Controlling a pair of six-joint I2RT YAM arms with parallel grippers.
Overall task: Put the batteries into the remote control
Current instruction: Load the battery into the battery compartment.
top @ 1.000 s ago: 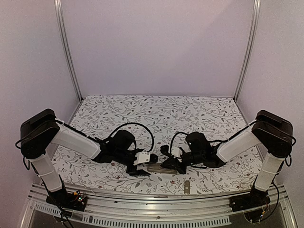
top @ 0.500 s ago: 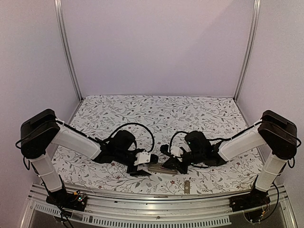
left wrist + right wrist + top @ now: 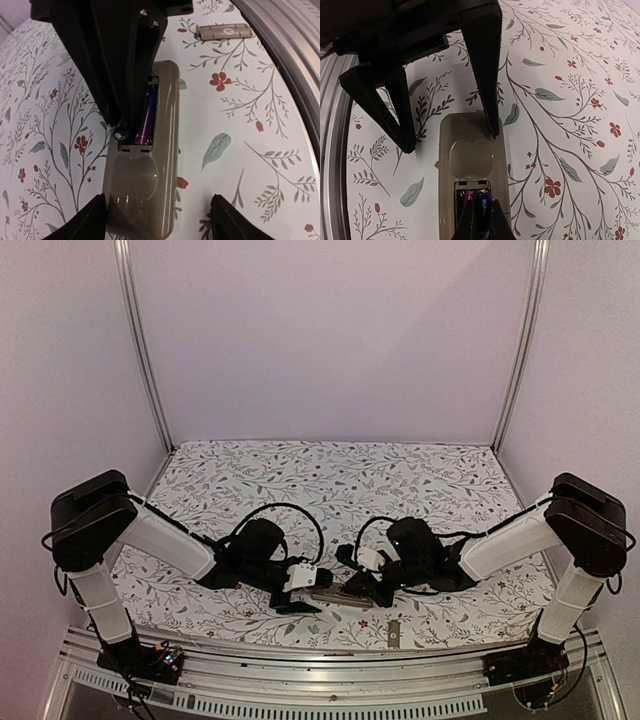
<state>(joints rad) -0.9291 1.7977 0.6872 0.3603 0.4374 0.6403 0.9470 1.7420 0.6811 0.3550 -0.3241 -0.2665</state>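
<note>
The batteries [image 3: 142, 117] are sitting in the bay of the remote control [image 3: 150, 175], which is lying back-up on the counter [image 3: 240, 125] between the claws. The right claw [image 3: 481, 220] is pinched shut, with its tips seemingly touching them. It should be pressing straight down, gently, until both seat flat. The left claw [image 3: 160, 220] is standing wide open, straddling the remote's opposite end and gripping nothing.

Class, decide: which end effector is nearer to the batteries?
Right. The right end effector, shut, rests on the batteries; the left end effector stands open around the remote control's other end.
</note>
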